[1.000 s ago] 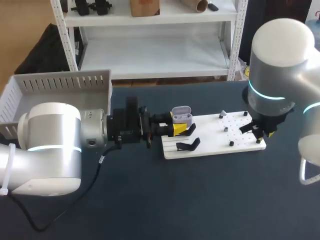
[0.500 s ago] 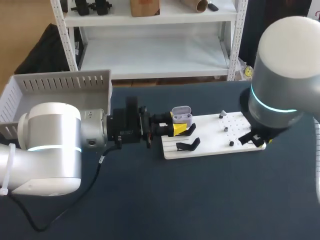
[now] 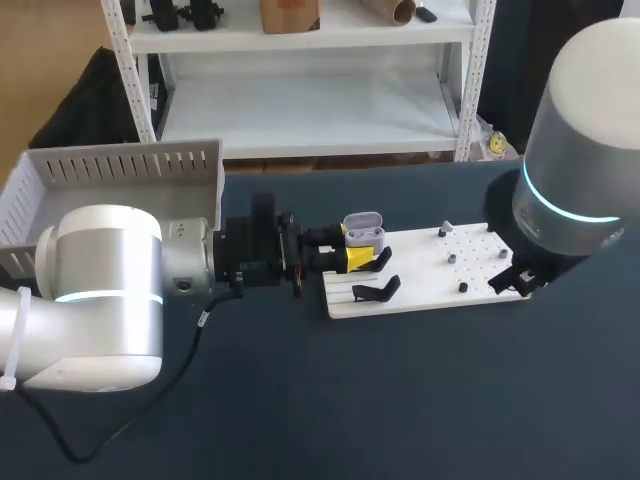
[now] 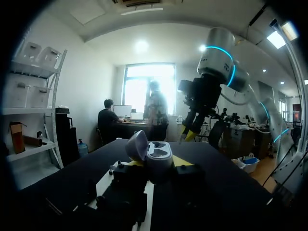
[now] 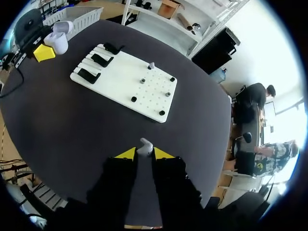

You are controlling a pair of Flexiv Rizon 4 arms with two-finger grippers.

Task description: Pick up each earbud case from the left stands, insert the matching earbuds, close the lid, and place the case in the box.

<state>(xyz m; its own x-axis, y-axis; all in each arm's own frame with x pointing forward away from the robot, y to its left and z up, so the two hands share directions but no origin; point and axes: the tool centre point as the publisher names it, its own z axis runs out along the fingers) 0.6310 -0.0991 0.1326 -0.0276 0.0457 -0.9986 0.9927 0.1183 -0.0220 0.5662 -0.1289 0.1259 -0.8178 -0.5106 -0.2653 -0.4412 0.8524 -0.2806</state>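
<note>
A pale lavender earbud case point(image 3: 363, 232) with its lid up sits between the yellow tips of my left gripper point(image 3: 352, 256), at the left end of the white board point(image 3: 430, 275). The left wrist view shows that case point(image 4: 157, 155) gripped from both sides, and my right gripper point(image 4: 189, 136) hanging high beyond it. In its own wrist view my right gripper point(image 5: 145, 152) is shut on a small white earbud point(image 5: 145, 145), well above the table near the board's point(image 5: 122, 79) right end. In the head view my right arm point(image 3: 580, 200) hides most of that gripper.
Black stands point(image 3: 377, 291) are on the board's left part and small pegs point(image 3: 462, 287) on its right. A further white piece point(image 5: 151, 65) stands on a peg. The grey slatted box point(image 3: 110, 180) sits at the table's far left.
My right arm has swung up and toward the right, lifting its gripper away from the board's right end. The left arm and the case have stayed in place.
</note>
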